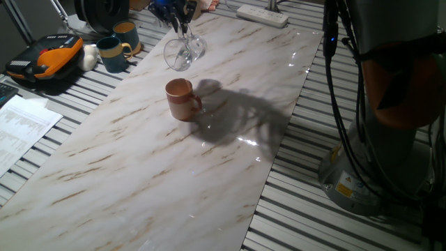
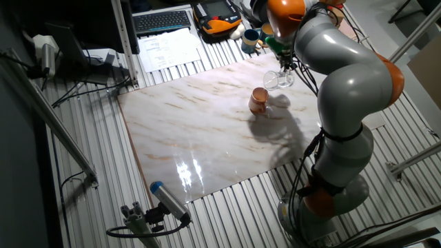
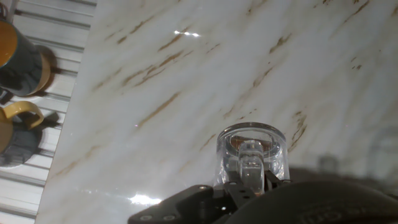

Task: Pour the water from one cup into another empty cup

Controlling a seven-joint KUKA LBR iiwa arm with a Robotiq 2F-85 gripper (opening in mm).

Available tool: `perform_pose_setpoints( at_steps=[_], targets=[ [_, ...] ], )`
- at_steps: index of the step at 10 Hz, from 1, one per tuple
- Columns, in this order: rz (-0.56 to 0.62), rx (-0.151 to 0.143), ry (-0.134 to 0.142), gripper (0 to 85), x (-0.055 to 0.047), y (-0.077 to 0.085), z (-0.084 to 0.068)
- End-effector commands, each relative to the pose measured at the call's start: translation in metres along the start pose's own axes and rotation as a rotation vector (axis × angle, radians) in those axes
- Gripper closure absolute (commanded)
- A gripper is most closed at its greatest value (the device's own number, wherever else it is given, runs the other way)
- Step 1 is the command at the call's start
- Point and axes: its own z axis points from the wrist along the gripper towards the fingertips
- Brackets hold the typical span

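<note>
My gripper [image 1: 180, 22] is shut on the clear glass mug [image 1: 183, 52] and holds it tilted in the air above the marble table. The terracotta mug [image 1: 182, 99] stands upright on the table just below and in front of it, apart from the glass. The other fixed view shows the glass mug [image 2: 279, 79] up and to the right of the terracotta mug [image 2: 259, 100]. In the hand view the glass mug [image 3: 250, 152] sits between my fingers [image 3: 239, 186]. I cannot make out the water in any view.
Two dark teal mugs [image 1: 113, 54] [image 1: 127, 35] stand off the table's far left edge, next to a black and orange case [image 1: 45, 59]. A white power strip [image 1: 263, 14] lies at the back. Papers [image 1: 21, 125] lie at left. My arm's base [image 1: 369, 160] stands at right.
</note>
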Motion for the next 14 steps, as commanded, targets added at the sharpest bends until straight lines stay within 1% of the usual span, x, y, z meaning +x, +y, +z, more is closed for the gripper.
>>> perform_pose_setpoints(
  at_steps=[1,2,3,4,8,11,14],
  targets=[
    [0.000,0.002,-0.003,85.0,0.0001,0.0000,0.0001],
    [0.000,0.007,-0.008,85.0,0.0001,0.0000,0.0000],
    [0.001,0.014,-0.019,85.0,-0.0002,-0.0001,0.0002],
    [0.000,0.015,-0.024,85.0,-0.0003,-0.0002,0.0002],
    [0.002,0.016,-0.026,85.0,-0.0005,-0.0006,-0.0001],
    [0.002,0.023,-0.036,85.0,-0.0005,-0.0005,0.0000],
    [0.009,0.024,-0.029,85.0,-0.0008,-0.0007,-0.0002]
  ],
)
